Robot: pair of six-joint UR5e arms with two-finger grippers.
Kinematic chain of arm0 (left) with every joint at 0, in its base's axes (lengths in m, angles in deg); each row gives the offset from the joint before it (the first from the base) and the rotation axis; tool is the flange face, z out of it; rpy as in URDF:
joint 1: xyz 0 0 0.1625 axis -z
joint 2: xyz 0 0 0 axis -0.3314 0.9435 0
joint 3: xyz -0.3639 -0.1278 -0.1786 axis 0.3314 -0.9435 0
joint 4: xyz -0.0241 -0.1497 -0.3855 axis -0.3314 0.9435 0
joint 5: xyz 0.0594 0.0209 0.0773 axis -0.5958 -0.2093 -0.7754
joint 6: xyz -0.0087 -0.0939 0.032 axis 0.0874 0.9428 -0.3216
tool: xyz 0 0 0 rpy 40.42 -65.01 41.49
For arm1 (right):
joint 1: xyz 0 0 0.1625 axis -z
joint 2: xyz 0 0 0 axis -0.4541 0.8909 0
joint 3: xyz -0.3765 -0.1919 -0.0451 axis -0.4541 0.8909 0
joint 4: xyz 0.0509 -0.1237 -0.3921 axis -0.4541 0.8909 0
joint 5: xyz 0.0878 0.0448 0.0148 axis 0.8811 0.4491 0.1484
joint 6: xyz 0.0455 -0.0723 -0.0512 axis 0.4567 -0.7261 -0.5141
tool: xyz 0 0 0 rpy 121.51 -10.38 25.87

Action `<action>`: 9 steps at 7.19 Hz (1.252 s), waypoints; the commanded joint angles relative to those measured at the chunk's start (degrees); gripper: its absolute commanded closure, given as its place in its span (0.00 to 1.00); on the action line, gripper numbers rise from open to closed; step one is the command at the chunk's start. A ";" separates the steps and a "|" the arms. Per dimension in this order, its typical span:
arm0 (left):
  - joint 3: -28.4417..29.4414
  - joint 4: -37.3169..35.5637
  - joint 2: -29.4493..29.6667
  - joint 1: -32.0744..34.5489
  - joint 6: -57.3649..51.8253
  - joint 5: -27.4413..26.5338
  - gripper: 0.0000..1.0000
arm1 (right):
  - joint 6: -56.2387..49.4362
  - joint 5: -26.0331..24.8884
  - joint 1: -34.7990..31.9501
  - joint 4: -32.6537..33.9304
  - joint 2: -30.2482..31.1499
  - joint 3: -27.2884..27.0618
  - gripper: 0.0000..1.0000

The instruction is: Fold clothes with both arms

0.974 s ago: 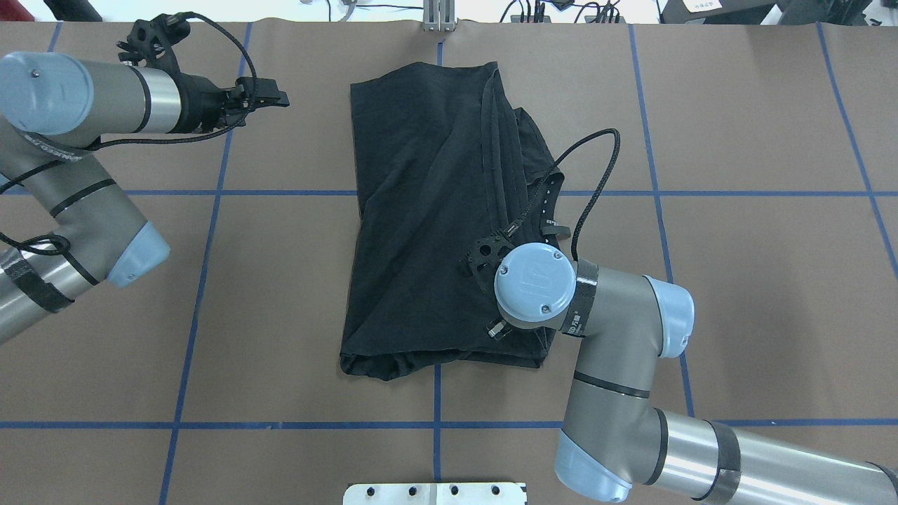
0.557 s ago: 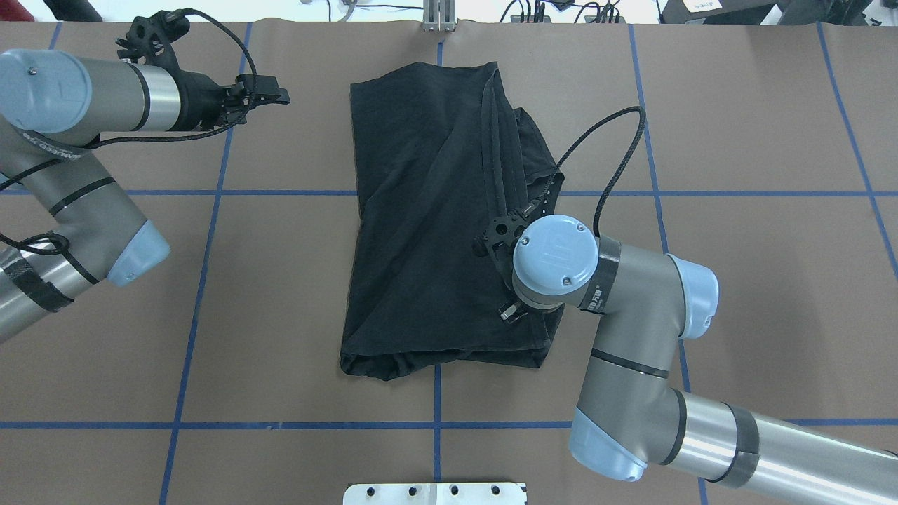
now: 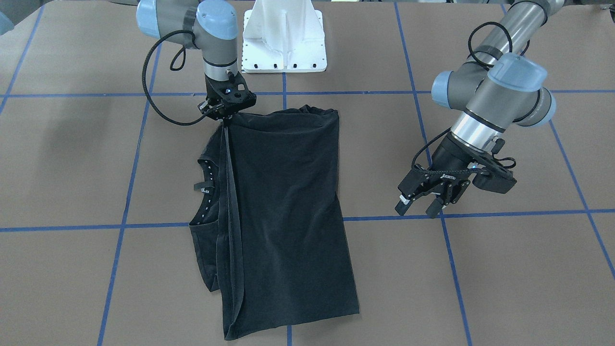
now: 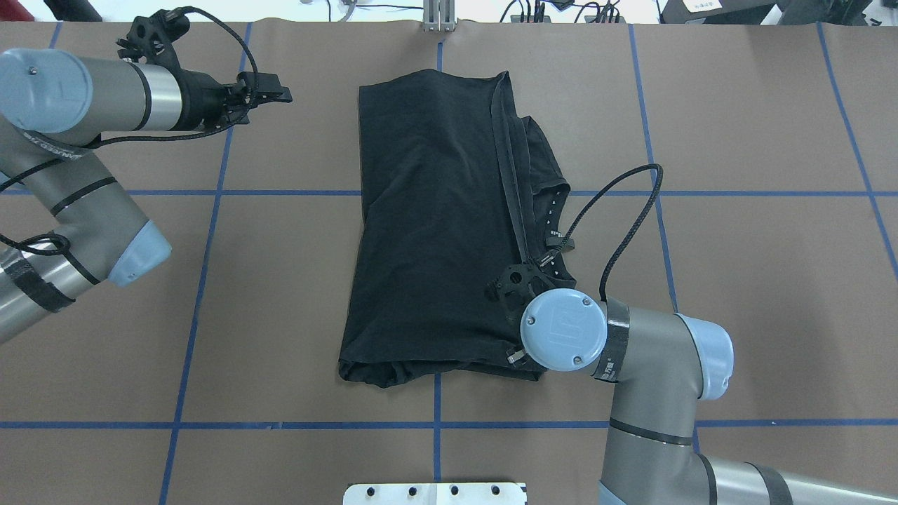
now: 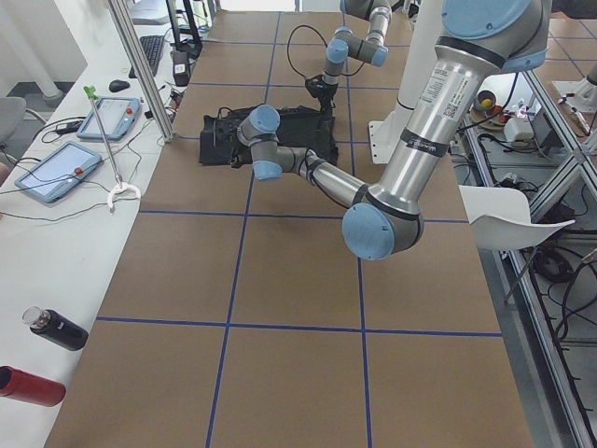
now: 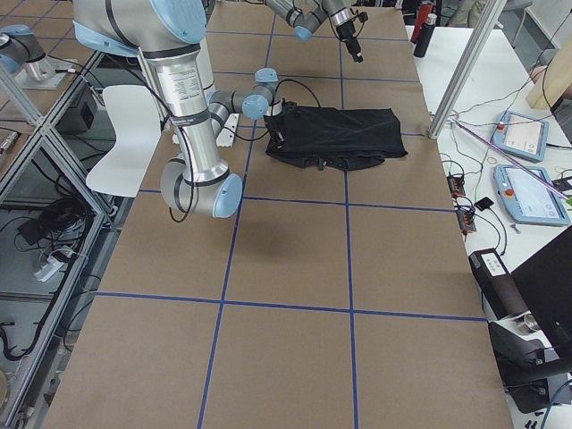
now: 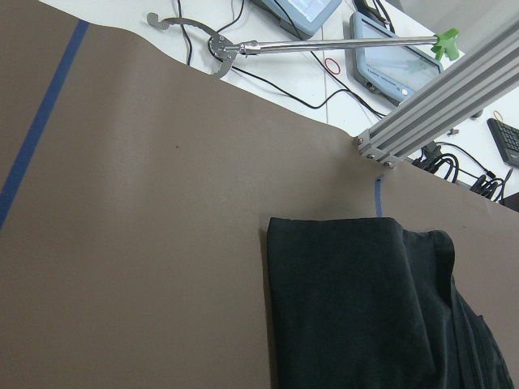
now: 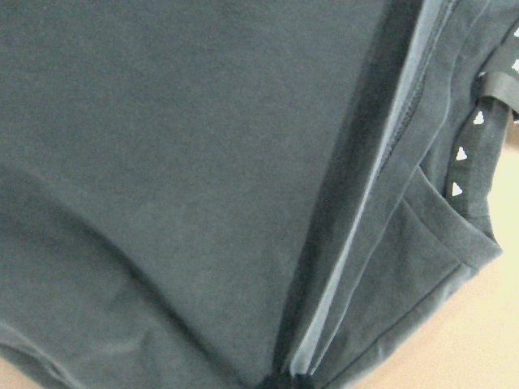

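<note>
Front-facing: black T-shirt (image 3: 283, 206), folded lengthwise, lies mid-worktop (image 3: 504, 278), long axis running toward the robot. At its robot-side corner the right gripper (image 3: 225, 114) is clenched on the fold. The left gripper (image 3: 423, 204) is spread, empty, well apart.
Overhead: the wrist hides that grip.
Right wrist: a taut crease converges at the gripper.

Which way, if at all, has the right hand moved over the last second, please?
Yes. In the overhead view the right hand has moved toward the robot, away from the far blue tape line, toward the near blue tape line.
</note>
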 commanded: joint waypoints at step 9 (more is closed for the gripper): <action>-1.68 -1.50 0.00 0.13 0.23 0.00 0.00 | 34.89 -1.05 0.99 -5.73 4.60 -4.88 0.34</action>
